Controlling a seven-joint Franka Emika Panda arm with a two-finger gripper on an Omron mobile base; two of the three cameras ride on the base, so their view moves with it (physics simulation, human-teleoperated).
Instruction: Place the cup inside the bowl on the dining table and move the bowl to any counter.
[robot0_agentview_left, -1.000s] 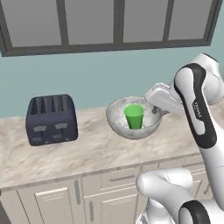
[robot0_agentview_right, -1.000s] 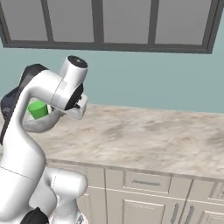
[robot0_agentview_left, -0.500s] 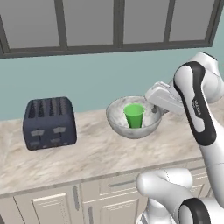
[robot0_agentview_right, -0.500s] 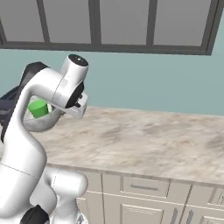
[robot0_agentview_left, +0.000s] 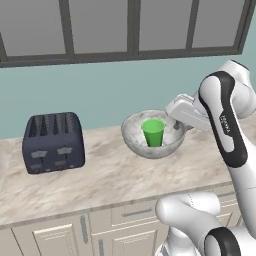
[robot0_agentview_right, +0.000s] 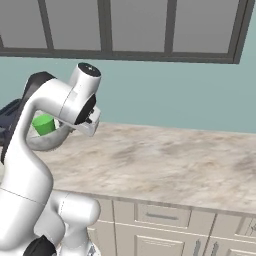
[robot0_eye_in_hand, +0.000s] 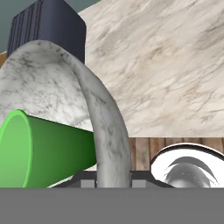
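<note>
In the hand view the bowl's (robot0_eye_in_hand: 105, 131) rim runs straight up from between the two fingertips, which stand narrow, pinched on that wall; the gripper (robot0_eye_in_hand: 113, 180) holds the bowl. Just to one side of the fingers, inside the bowl, the cup (robot0_eye_in_hand: 39, 148) appears lying sideways in this rolled view. In the left base view the cup (robot0_agentview_left: 153, 132) stands upright in the bowl (robot0_agentview_left: 150, 136), with the gripper (robot0_agentview_left: 179, 128) at the bowl's right rim. Beyond the fingers spreads the counter (robot0_eye_in_hand: 166, 65), and farthest sits the toaster (robot0_eye_in_hand: 48, 26). In the right base view the arm hides part of the bowl (robot0_agentview_right: 47, 142).
</note>
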